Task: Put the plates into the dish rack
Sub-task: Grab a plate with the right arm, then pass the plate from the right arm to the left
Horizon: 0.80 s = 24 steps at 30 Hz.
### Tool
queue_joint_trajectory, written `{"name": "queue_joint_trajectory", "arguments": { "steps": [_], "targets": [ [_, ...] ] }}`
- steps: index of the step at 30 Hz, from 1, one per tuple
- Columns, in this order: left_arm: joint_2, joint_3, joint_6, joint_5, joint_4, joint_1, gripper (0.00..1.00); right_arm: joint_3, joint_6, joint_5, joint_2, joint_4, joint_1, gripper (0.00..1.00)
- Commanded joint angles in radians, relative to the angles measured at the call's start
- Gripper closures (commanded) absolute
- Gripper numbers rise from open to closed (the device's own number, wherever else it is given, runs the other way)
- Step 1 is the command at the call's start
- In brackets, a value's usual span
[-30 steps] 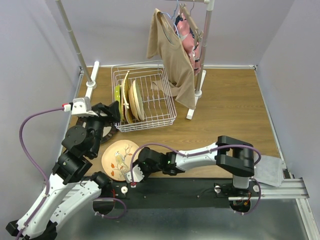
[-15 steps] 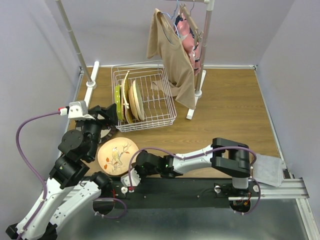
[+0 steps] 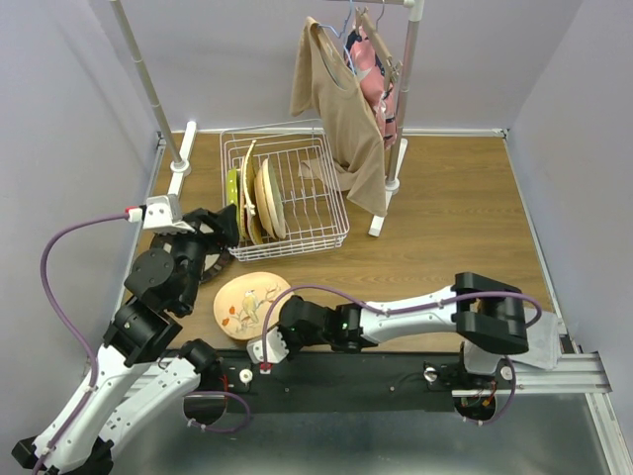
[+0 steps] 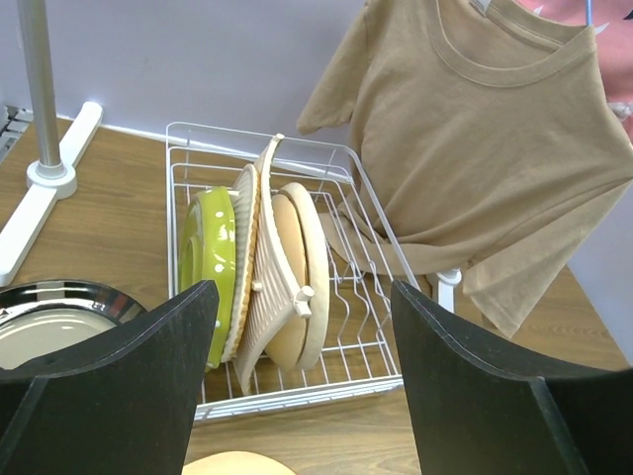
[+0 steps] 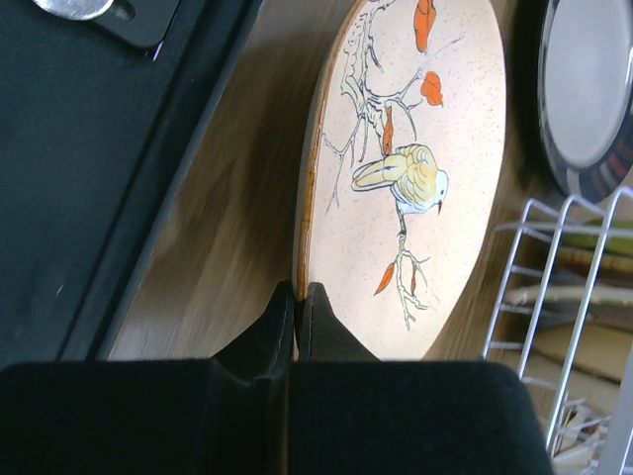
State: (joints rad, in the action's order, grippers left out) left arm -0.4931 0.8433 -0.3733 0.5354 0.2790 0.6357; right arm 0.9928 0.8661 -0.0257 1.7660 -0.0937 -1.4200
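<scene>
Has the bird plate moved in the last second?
Yes. Gripped at its rim by the shut right pincer, the bird plate has shifted right and slightly nearer the front edge of the dish rack.

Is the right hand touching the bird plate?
Touching. The right wrist view shows the right hand pinched shut on the rim of the bird plate.

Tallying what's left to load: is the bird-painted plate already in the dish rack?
No: the bird-painted plate sits in front of the dish rack, outside its wires, its rim pinched in the right gripper.
</scene>
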Motion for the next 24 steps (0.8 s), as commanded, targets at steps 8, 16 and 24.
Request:
{"name": "queue_joint_trajectory", "arguments": {
  "steps": [8,16,24],
  "targets": [
    [-0.077,0.083,-0.107,-0.158,0.018,-0.005,0.21,-0.077,-0.125,0.021,-0.374,0.322,-0.01,0.99],
    [-0.11,0.06,-0.234,-0.365,0.026,-0.005,0.21,-0.166,-0.144,-0.051,-0.621,0.497,-0.01,0.99],
    [-0.133,-0.042,-0.504,-0.636,0.031,-0.005,0.2,-0.204,-0.133,-0.218,-0.798,0.641,-0.008,0.99]
  ]
}}
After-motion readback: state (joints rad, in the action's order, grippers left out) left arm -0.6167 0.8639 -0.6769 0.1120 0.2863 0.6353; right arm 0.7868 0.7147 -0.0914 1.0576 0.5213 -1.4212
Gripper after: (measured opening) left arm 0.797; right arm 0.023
